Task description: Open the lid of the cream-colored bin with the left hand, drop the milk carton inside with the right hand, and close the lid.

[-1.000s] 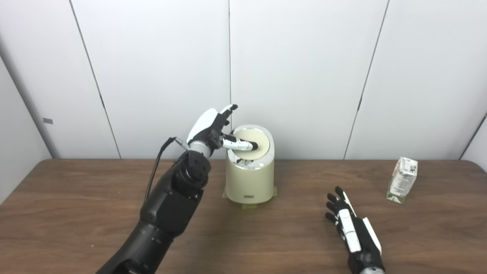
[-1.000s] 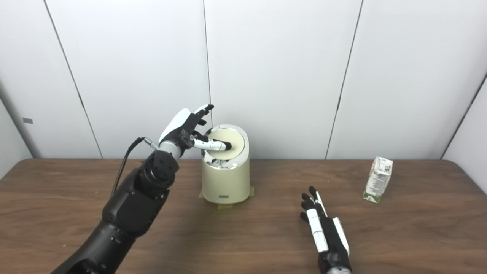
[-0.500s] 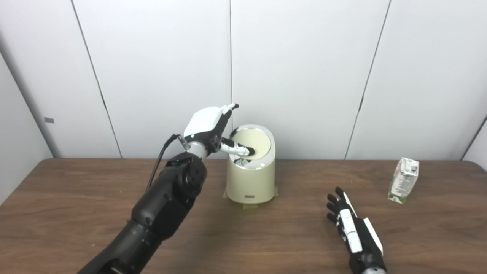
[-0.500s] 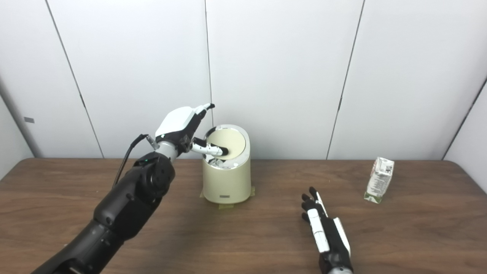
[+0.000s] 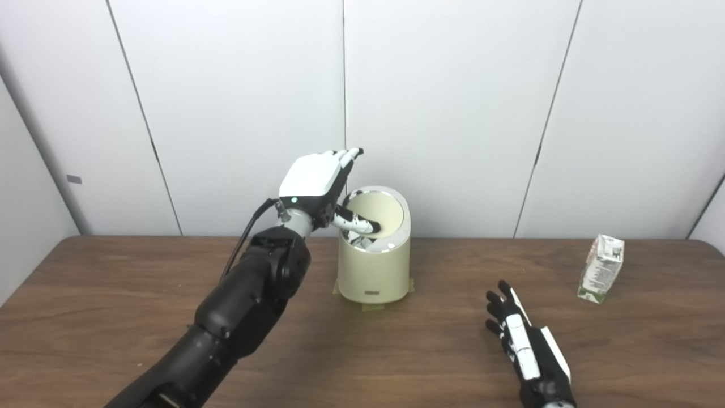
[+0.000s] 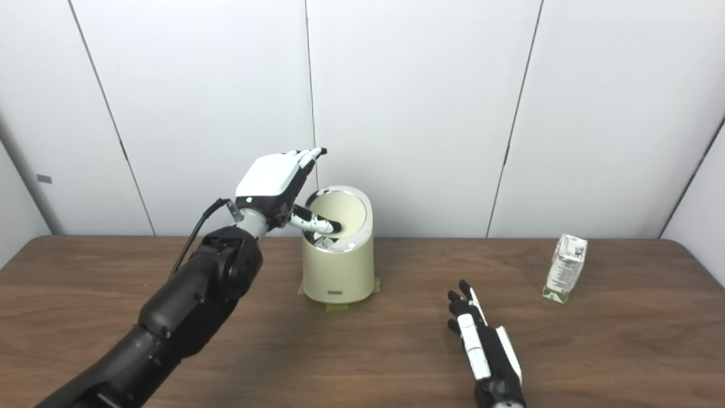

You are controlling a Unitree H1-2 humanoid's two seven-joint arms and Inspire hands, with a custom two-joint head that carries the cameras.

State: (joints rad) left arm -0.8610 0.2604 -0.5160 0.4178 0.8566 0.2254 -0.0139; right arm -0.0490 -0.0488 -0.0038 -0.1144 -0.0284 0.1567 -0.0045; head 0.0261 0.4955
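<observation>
Left hand point(image 6: 276, 182) above cream bin point(image 6: 337, 266), thumb pressing the tilted lid point(image 6: 340, 214) (front edge dipped). Right hand point(image 6: 481, 347) flat, fingers spread, near table point(image 6: 362, 351) front edge. Milk carton point(image 6: 564, 268) upright near right edge.

Wood table point(image 5: 141, 294) w/ bin point(image 5: 372, 266), carton point(image 5: 600, 268); right hand point(image 5: 524, 345) above it.

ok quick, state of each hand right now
Left hand: open, fingers spread, thumb pressing the tilted lid of the cream bin, gripping nothing.
Right hand: open, flat above the table, holding nothing.
</observation>
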